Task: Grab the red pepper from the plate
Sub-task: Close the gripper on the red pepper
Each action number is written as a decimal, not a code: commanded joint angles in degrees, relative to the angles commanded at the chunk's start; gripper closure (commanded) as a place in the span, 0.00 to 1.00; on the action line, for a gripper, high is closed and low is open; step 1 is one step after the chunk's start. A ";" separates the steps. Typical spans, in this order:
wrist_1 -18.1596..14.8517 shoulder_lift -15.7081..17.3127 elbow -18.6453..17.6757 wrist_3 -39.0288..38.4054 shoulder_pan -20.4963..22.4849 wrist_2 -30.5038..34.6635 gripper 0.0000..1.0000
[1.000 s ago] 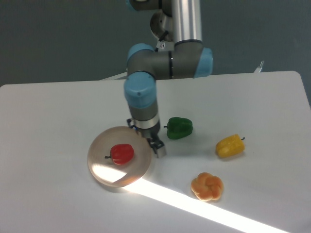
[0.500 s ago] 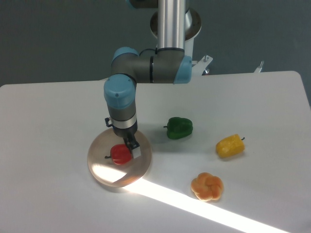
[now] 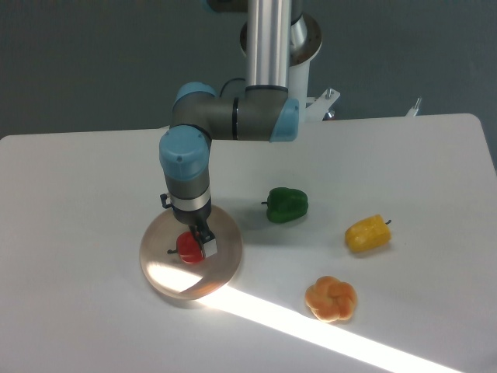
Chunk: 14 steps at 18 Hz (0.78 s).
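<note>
Red pepper (image 3: 187, 249) — one — on the plate (image 3: 159, 233); two others right of it; gripper (image 3: 200, 245) over it — jaw state unclear.

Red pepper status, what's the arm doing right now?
Gripper down over the red pepper; grip unclear. Pepper on plate. Nothing in the way.

I count three peppers on my table, one red pepper (image 3: 187, 249), one green pepper (image 3: 286, 204) and one yellow pepper, plus one twisted bread roll and one plate (image 3: 225, 268).
</note>
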 joint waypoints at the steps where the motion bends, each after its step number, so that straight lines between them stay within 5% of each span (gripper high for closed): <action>1: 0.00 -0.18 0.09 0.00 0.00 0.00 0.00; 14: 0.00 -1.50 1.14 0.00 0.00 0.18 0.00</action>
